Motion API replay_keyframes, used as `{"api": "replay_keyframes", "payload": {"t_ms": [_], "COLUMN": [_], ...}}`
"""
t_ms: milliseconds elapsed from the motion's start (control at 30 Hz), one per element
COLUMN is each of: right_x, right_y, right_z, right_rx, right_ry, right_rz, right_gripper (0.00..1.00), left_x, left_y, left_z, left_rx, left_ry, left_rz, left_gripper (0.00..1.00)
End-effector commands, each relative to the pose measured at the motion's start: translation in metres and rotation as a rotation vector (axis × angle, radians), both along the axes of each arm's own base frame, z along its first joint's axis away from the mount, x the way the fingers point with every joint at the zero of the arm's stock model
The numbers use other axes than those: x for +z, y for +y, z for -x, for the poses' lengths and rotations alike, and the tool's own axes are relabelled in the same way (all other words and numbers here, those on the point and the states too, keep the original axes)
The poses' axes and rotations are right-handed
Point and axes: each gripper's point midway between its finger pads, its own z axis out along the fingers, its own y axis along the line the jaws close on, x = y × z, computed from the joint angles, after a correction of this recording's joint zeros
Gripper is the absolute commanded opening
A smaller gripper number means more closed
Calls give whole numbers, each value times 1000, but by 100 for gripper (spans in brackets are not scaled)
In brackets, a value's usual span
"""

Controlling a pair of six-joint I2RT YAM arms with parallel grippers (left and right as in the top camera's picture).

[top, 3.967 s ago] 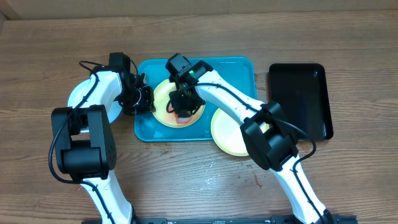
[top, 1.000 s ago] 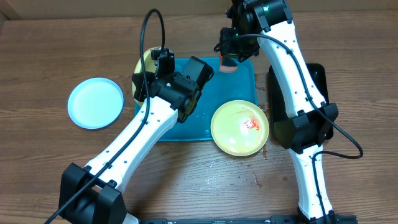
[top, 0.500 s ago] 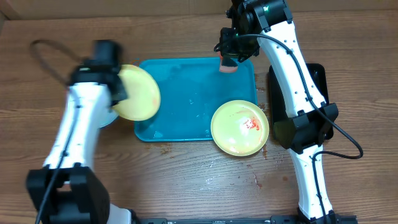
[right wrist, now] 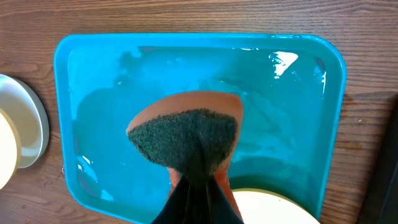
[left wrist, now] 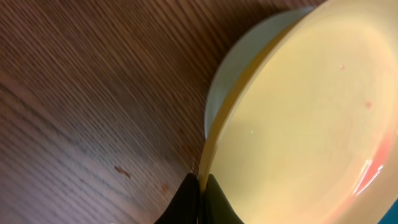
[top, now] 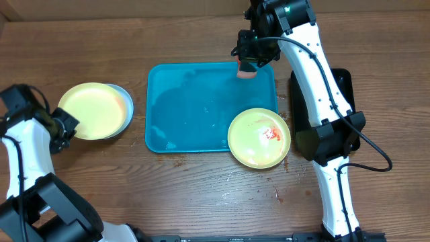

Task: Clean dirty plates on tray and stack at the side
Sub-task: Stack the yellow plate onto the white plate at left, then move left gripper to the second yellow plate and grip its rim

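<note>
The turquoise tray (top: 201, 107) lies mid-table, wet and holding no plates inside; it also shows in the right wrist view (right wrist: 112, 81). A pale yellow plate (top: 91, 111) is held above the pale blue-white plate (top: 126, 107) left of the tray. My left gripper (top: 64, 128) is shut on the yellow plate's rim (left wrist: 211, 162). A second yellow plate (top: 259, 138) smeared with red sauce overlaps the tray's front right corner. My right gripper (top: 247, 64) is shut on an orange sponge with a dark green scouring face (right wrist: 186, 134), held high above the tray's far right edge.
A narrow black tray (top: 339, 107) lies right of the turquoise tray, partly behind my right arm. Small red sauce spots mark the wood in front of the smeared plate (top: 277, 195). Bare wooden table surrounds the plates on the left.
My left arm swung the yellow plate from the tray's left edge out to the left and holds it over the blue-white plate. My right arm has lifted the sponge up and over to the tray's far right edge.
</note>
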Motion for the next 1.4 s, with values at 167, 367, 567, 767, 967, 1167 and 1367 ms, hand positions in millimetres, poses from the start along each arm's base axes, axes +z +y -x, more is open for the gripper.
{"api": "replay_keyframes", "payload": {"t_ms": [167, 367, 567, 767, 967, 1167, 1367], "right_x": [27, 27, 27, 27, 27, 27, 27], "right_y": [2, 5, 5, 5, 4, 4, 4], "right_z": [2, 3, 4, 4, 4, 4, 5], "right_rx": [5, 12, 12, 12, 12, 12, 12], "right_ry": [-59, -53, -50, -50, -49, -50, -47], "right_rz": [-27, -41, -40, -40, -39, -40, -39], "right_gripper": [4, 4, 4, 4, 4, 4, 4], "left_x": [-15, -13, -12, 0, 14, 29, 27], "left_y": [-4, -5, -16, -60, -147, -280, -363], "left_z": [-4, -11, -18, -43, -62, -70, -74], "left_rx": [-4, -17, -82, -311, -553, -895, -1073], "left_ry": [-66, -84, -96, -151, -140, -231, -285], "left_rz": [9, -12, 1, 53, 134, 296, 310], "left_gripper": [4, 19, 40, 47, 51, 68, 75]}}
